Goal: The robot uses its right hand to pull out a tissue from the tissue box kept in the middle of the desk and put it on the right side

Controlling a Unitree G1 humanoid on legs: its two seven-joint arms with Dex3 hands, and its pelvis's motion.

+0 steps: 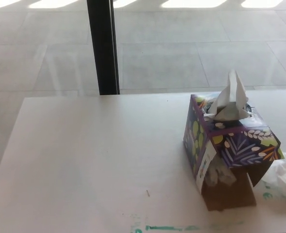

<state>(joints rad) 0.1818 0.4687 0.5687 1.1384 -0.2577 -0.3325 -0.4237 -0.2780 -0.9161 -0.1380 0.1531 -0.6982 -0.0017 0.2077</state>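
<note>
A purple tissue box [230, 145] with leaf patterns stands on the white desk [94, 165], right of the middle. A white tissue [230, 99] sticks up from its top opening. Its near side is torn open, showing brown card and more tissue inside. A crumpled white tissue [284, 175] lies on the desk at the right edge of the picture, just right of the box. Neither of my hands shows in the head view.
A black vertical post [103, 46] stands behind the desk's far edge. Beyond it lies a grey tiled floor [182, 48]. Green marks [167, 227] run along the desk's near edge.
</note>
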